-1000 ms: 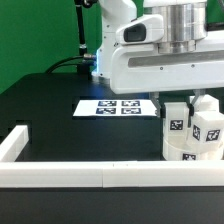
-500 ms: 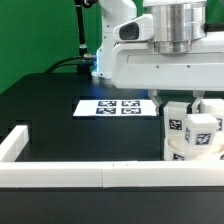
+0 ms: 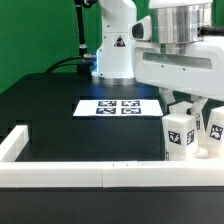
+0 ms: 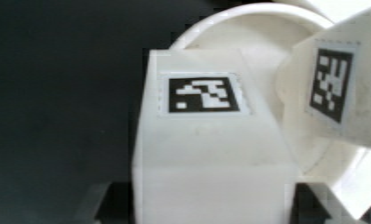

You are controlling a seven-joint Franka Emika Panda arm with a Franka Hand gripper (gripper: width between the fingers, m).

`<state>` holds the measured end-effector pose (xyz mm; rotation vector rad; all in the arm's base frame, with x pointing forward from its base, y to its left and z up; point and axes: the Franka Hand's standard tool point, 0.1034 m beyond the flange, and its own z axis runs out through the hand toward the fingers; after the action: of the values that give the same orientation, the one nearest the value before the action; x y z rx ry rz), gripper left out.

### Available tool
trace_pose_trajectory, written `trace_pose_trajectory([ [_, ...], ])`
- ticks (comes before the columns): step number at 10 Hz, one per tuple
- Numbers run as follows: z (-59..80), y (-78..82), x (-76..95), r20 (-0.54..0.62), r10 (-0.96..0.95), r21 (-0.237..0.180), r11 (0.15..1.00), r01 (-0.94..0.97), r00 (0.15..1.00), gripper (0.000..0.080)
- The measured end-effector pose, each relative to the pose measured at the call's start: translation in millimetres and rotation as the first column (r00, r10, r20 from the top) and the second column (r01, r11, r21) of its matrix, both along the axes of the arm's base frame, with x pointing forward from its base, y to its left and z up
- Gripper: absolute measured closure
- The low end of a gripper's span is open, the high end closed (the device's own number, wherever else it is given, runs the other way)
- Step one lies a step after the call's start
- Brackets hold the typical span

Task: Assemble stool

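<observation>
Illumination in the exterior view is bright and even, consistent with diffuse overhead sources. The black table (image 3: 50, 100) carries a soft grey sheen toward 9 o'clock, with no hard specular spots. The white border rail (image 3: 80, 176) at 6 o'clock approaches overexposure and loses surface detail. Shadows are faint and soft-edged. Resolution is low; tag patterns appear coarse. The robot arm (image 3: 180, 60) at 1 o'clock is slightly soft. In the wrist view, the near leg (image 4: 208, 140) is slightly out of focus; its tag edges are readable. Whites are bright, the background at 9 o'clock nearly black.
</observation>
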<state>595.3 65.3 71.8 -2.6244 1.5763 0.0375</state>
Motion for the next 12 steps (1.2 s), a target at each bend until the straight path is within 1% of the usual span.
trace_pose_trajectory([
  [1, 0.0, -0.5, -2.4, -0.01, -0.101, 0.01, 0.995, 0.101, 0.995, 0.0463],
  [2, -0.2, -1.2, -4.6, -0.02, -0.183, 0.038, 0.982, 0.184, 0.983, 0.0463],
  [3, -0.2, 1.6, -7.2, -0.042, -0.321, 0.054, 0.945, 0.323, 0.946, 0.0463],
  [4, -0.7, 3.6, -9.2, -0.049, -0.402, 0.083, 0.911, 0.404, 0.914, 0.0463],
  [5, -0.7, 9.4, -13.0, -0.055, -0.547, 0.111, 0.828, 0.55, 0.835, 0.0463],
  [6, -0.2, 15.3, -12.2, -0.055, -0.609, 0.117, 0.783, 0.611, 0.791, 0.0463],
  [7, 0.1, 19.7, -12.9, -0.073, -0.658, 0.112, 0.741, 0.662, 0.75, 0.0463],
  [8, 0.0, 20.1, -12.6, -0.082, -0.695, 0.112, 0.706, 0.7, 0.714, 0.0463],
  [9, 0.0, 20.4, -12.5, -0.087, -0.712, 0.11, 0.688, 0.717, 0.697, 0.0463],
  [10, 0.3, 21.5, -12.3, -0.107, -0.777, 0.107, 0.612, 0.784, 0.621, 0.0463],
  [11, 0.4, 21.7, -12.1, -0.11, -0.789, 0.106, 0.596, 0.796, 0.605, 0.0463],
  [12, 0.3, 21.7, -12.2, -0.107, -0.78, 0.107, 0.608, 0.787, 0.617, 0.0463],
])
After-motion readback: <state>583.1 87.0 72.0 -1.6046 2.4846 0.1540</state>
